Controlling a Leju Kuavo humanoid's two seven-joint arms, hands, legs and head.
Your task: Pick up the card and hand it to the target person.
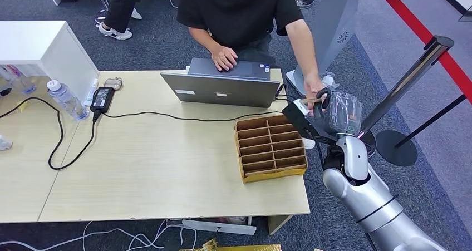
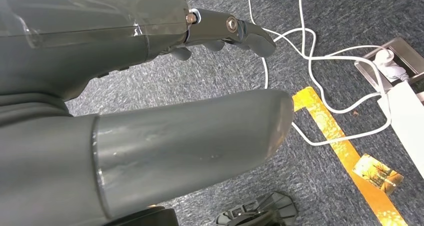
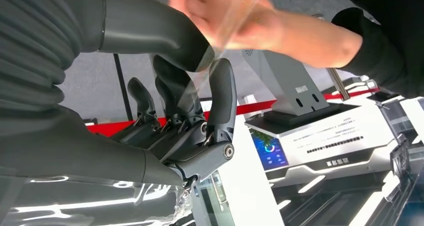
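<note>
Clearly, the card point(image 1: 308, 100) is pinched between the thumb and a finger of the right hand point(image 1: 334, 113), which is raised beyond the far right corner of the table point(image 1: 156, 167). At the same spot the card is met by the person's hand point(image 1: 315, 89), whose fingers are closed on its other end, so the card is held from both sides at once. In the right wrist view the card point(image 3: 210, 60) is seen as a thin, clear, glossy sheet, blurred, running from the person's hand point(image 3: 220, 15) down between the grey thumb and the dark fingers point(image 3: 222, 93). From the head view only a narrow pale-brown edge of it can be made out.

The left hand point(image 2: 225, 30) is seen hanging over grey carpet, with nothing in it and its fingers only loosely curled; white cables point(image 2: 310, 60) and a strip of gold tape point(image 2: 340, 141) lie on the floor beneath.

On the table, a cardboard divider box point(image 1: 271, 147) is set just beside the raised right hand, a grey laptop point(image 1: 222, 84) stands at the far edge with the person's other hand point(image 1: 224, 56) on it, and a black power adapter point(image 1: 102, 99) with its cable lies near a water bottle point(image 1: 65, 99). A stanchion post point(image 1: 409, 78) stands just beyond the right hand.
</note>
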